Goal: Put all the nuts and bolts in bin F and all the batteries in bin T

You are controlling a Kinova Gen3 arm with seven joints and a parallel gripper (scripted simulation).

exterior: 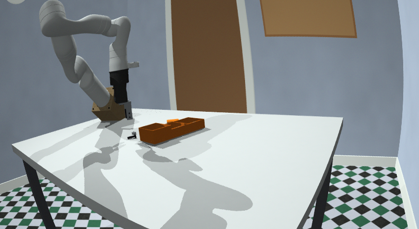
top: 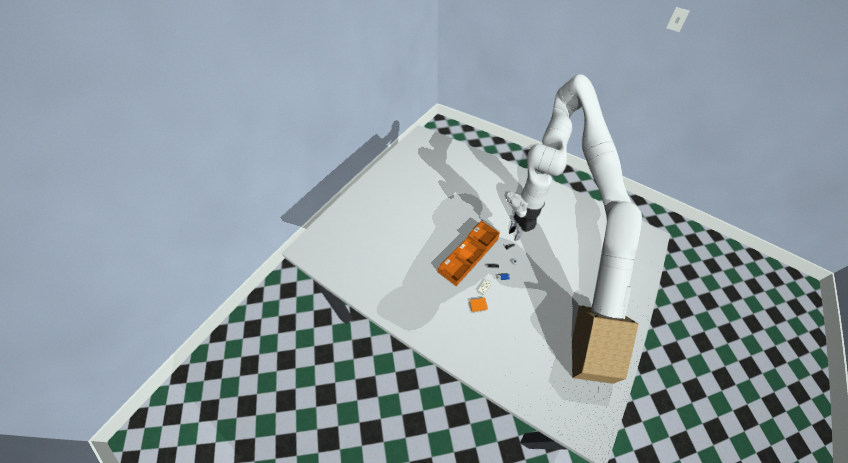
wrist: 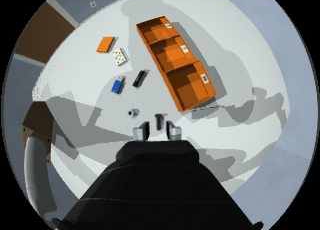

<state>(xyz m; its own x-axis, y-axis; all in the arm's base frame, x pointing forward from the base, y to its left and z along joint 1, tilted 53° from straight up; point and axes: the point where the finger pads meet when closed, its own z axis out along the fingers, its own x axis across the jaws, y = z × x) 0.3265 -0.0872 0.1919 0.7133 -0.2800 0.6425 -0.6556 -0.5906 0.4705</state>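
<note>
My gripper (top: 512, 229) (exterior: 128, 114) (wrist: 157, 127) is open and empty, hanging a little above the table by the near end of the orange three-part bin (top: 447, 274) (exterior: 164, 135) (wrist: 158, 62). A dark bolt (top: 507, 247) (exterior: 131, 136) (wrist: 159, 120) lies on the table right under the fingers. A small grey nut (top: 514, 261) (exterior: 134, 133) (wrist: 134, 112) lies beside it. A black battery (top: 492, 265) (wrist: 139, 78) and a blue USB stick lie farther along beside the bin. The bin's small white labels are too small to read.
A white spotted block (top: 484, 286) (wrist: 119, 56) and a flat orange block (top: 477, 304) (wrist: 104, 44) (exterior: 172, 120) lie past the battery and the USB stick. The arm's wooden base (top: 604, 351) (exterior: 108, 112) stands at the table's edge.
</note>
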